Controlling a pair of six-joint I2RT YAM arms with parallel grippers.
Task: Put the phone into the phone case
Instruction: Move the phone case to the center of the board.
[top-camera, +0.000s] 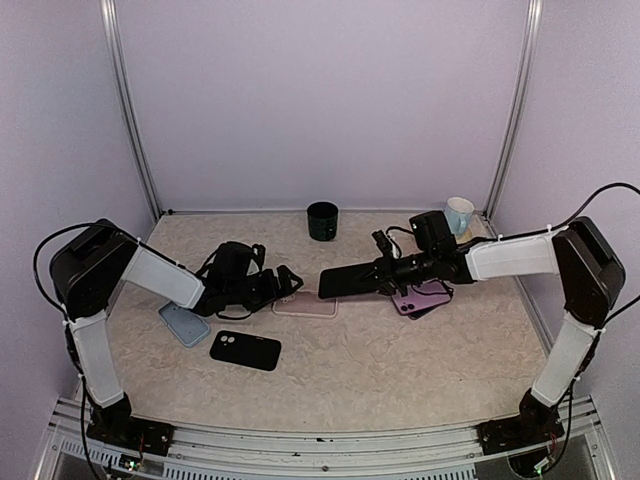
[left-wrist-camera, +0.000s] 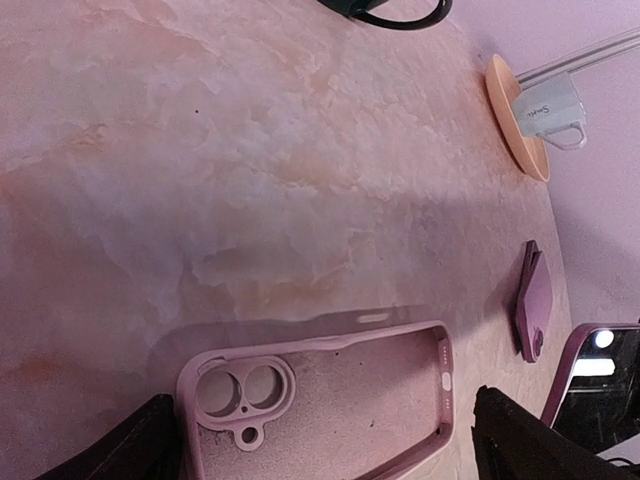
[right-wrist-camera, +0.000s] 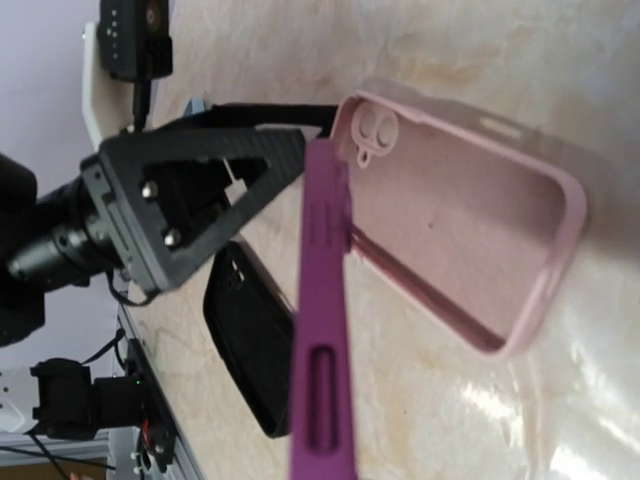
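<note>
The marbled beige table (top-camera: 400, 370) carries the pink case (left-wrist-camera: 330, 400) lying flat and hollow side up at centre, with the left gripper (top-camera: 278, 292) spread wide just beside its left end. To the right, the right gripper (top-camera: 385, 270) is clamped on the phone (top-camera: 350, 282), held above the case's right part; level the phone, match its corners to the rim, then press it in evenly
</note>
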